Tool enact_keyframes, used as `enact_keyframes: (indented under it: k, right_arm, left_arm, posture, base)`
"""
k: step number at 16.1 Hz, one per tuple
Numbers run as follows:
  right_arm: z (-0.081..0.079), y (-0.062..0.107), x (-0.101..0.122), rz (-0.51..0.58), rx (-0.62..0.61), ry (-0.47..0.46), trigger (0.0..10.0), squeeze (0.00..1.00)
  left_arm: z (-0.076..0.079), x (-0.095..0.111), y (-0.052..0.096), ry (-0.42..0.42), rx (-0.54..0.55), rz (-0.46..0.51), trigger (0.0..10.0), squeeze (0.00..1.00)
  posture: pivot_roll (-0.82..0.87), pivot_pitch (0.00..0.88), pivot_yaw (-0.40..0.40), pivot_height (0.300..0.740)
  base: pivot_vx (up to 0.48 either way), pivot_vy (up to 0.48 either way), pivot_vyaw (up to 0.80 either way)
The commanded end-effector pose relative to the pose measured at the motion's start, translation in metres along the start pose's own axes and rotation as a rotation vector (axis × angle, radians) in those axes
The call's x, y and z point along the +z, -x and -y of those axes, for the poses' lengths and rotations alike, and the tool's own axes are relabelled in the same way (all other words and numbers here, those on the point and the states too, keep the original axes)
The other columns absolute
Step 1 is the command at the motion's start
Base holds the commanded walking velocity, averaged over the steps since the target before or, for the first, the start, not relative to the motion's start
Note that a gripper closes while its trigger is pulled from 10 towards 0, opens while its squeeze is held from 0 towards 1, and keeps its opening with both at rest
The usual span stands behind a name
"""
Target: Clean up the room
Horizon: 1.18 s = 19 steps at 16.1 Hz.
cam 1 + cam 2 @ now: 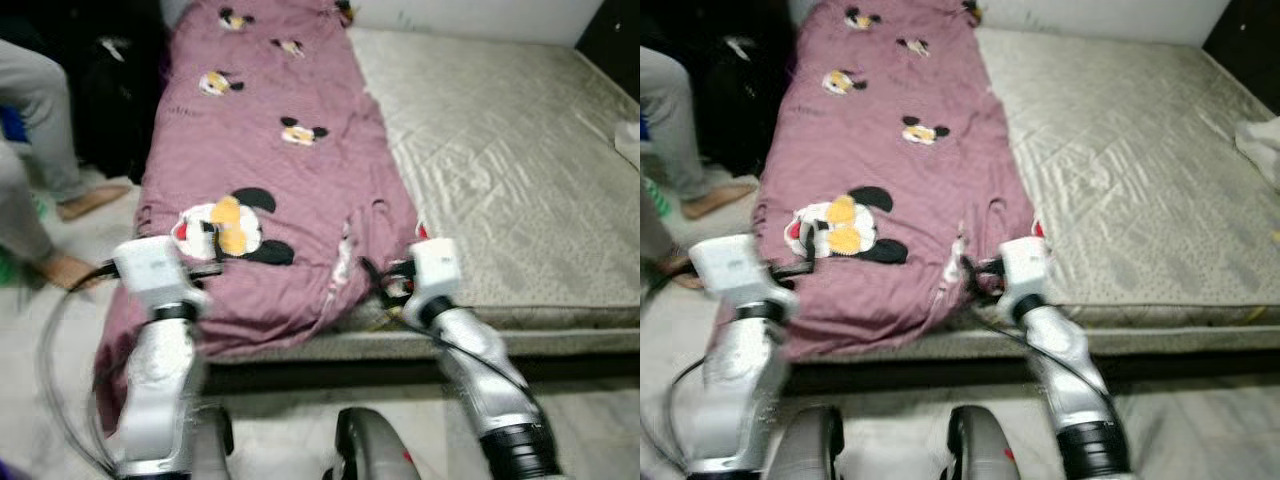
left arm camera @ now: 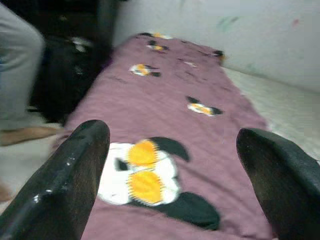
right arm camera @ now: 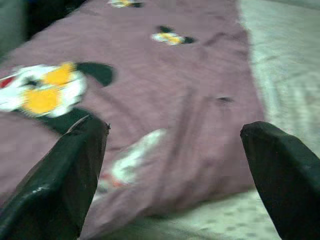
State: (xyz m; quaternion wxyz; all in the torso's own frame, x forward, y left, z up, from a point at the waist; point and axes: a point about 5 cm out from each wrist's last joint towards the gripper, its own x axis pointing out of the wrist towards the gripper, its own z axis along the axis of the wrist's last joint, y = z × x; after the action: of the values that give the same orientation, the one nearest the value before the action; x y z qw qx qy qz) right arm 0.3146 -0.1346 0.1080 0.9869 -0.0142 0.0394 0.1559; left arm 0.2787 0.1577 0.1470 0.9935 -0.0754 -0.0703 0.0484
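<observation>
Reaching for the Near Edge of the Bedsheet

Standing at the foot of the bed, the robot has both arms stretched forward over the near end of a mauve cartoon-print bedsheet (image 1: 270, 170). The left gripper (image 1: 215, 255) hovers well above the large mouse print (image 1: 228, 228) near the sheet's lower left part, and the left wrist view shows its two fingers spread wide with nothing between them. The right gripper (image 1: 385, 280) hovers at the sheet's near right corner, where the cloth bunches and folds over the mattress (image 1: 500, 160) edge; its fingers, too, stand wide apart and empty in the right wrist view.

The sheet lies lengthwise down the left half of the bare quilted mattress, its near end spilling over the edge toward the floor, its far end reaching the wall. Beside the bed on the left, a person's legs (image 1: 40, 120) and bare feet rest on the floor.

By the look of it, the step in hand is the approach to grasp the sheet's near edge with both grippers. The next move calls for lowering each gripper until cloth sits between the fingers, then closing on it.
</observation>
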Motion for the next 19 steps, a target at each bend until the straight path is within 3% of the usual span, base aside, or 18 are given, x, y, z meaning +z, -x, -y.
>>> enact_keyframes:
  k: [1,11,15,19]
  right_arm:
    - [-0.0070,-0.0021,0.0018,0.014,0.025,-0.006,10.0,0.00]
    - [-0.0081,-0.0028,-0.0019,-0.004,0.031,-0.014,10.0,0.00]
    - [-0.0085,-0.0051,-0.0043,-0.030,0.033,-0.013,10.0,0.00]
    - [-0.0047,-0.0082,-0.0027,-0.032,0.022,-0.010,10.0,0.00]
  left_arm:
    - [-0.0055,-0.0012,-0.0005,-0.007,0.017,-0.015,10.0,0.00]
    - [-0.0017,-0.0016,-0.0019,0.004,0.029,-0.020,10.0,0.00]
    - [-0.0026,0.0013,-0.0003,-0.002,0.020,0.000,10.0,0.00]
    - [-0.0019,0.0033,-0.0005,-0.009,0.001,0.015,10.0,0.00]
  posture:
    - [-0.02,0.130,-0.119,0.615]
    - [-0.02,0.148,-0.122,0.538]
    - [-0.02,0.159,-0.121,0.538]
    - [-0.02,0.162,-0.121,0.538]
  base:
    - [0.000,0.000,0.00]
    - [0.000,0.000,0.00]
    - [0.000,0.000,0.00]
    - [0.368,0.000,0.00]
